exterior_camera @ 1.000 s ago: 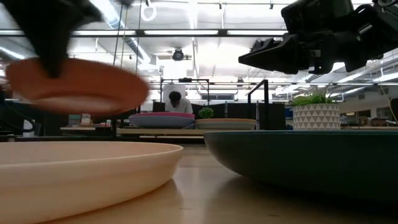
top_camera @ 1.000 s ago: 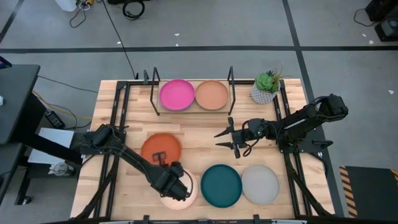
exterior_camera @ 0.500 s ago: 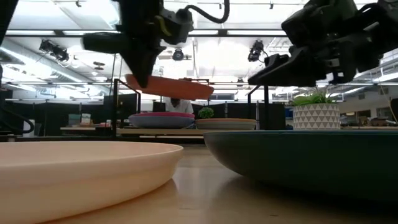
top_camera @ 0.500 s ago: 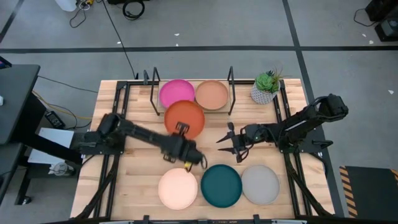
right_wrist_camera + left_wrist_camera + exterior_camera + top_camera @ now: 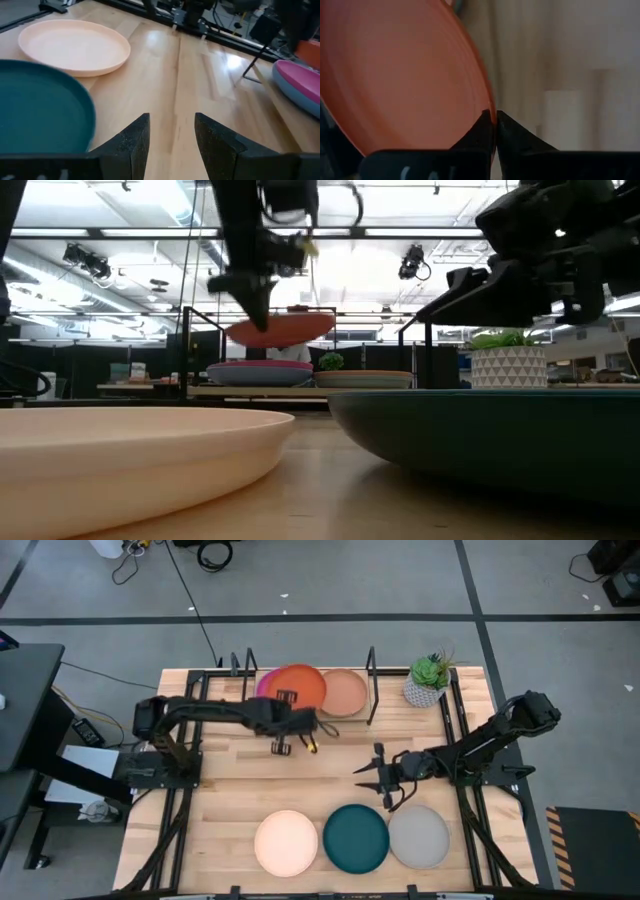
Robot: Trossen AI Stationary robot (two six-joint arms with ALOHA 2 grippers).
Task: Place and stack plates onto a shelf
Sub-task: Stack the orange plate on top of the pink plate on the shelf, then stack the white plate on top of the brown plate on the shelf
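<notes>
Left gripper [image 5: 287, 711] clamped tight on the near rim of the orange plate [image 5: 296, 688], holding it up in the air over the shelf [image 5: 345, 719], right above the magenta pink plate [image 5: 262, 683]. From the low camera, orange plate [image 5: 280, 331] clearly not touching the pink one [image 5: 258, 369] under it, tilted a bit. Wrist shot confirms both fingers [image 5: 481, 131] pinched together on the plate edge. Tan plate [image 5: 345, 693] sitting on the shelf just beside, to the right of the pink.

Right gripper [image 5: 372, 780] hanging over the middle of the bench [image 5: 225, 780], fingers [image 5: 138, 136] spread apart, nothing in them, near the dark teal plate [image 5: 355, 837] and grey plate [image 5: 418, 836]. Cream plate [image 5: 286, 842] lying at the front next to the teal one. Small potted plant [image 5: 428, 678] at the back right corner, off the end of the shelf.
</notes>
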